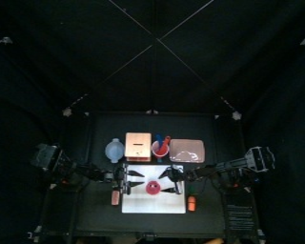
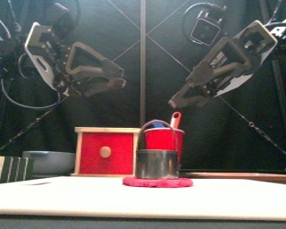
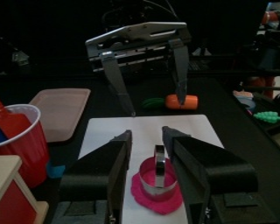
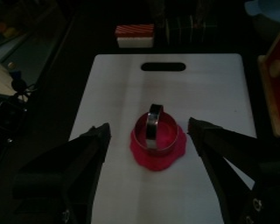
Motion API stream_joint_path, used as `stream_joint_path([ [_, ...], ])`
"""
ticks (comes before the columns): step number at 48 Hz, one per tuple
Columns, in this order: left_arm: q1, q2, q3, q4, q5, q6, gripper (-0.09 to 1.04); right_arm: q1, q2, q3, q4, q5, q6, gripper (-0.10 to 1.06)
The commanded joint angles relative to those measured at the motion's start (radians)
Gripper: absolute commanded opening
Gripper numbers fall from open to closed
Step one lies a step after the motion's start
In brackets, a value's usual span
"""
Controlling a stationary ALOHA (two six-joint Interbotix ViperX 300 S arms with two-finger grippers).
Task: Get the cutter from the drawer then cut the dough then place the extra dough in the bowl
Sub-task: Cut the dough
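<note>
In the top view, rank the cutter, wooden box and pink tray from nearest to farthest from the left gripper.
From the left gripper:
1. Cutter, on the dough, just to its right.
2. Box, straight behind it.
3. Tray, at the back right.

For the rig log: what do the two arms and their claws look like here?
Both arms are black, trailing black cables. The left claw and right claw each have two jaws, grey outside, black inside, under a silver cross-plate.
</note>
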Motion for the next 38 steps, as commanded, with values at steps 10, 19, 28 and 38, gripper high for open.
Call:
stream_joint_path([
  [10,-0.025,0.018,-0.064,-0.031,-0.023,0.014,0.76,0.038,0.054,0.092,0.442,-0.348,-0.402,1.00],
  [19,-0.028,0.095,-0.069,-0.037,-0.021,0.011,0.76,0.230,0.104,0.141,0.807,-0.549,-0.647,1.00],
  [28,-0.058,0.193,-0.135,-0.072,-0.021,0.021,0.76,0.368,0.218,0.097,1.019,-0.638,-0.709,1.00],
  [38,-0.061,0.290,-0.189,-0.074,-0.021,0.060,0.76,0.402,0.359,0.029,1.062,-0.706,-0.698,1.00],
])
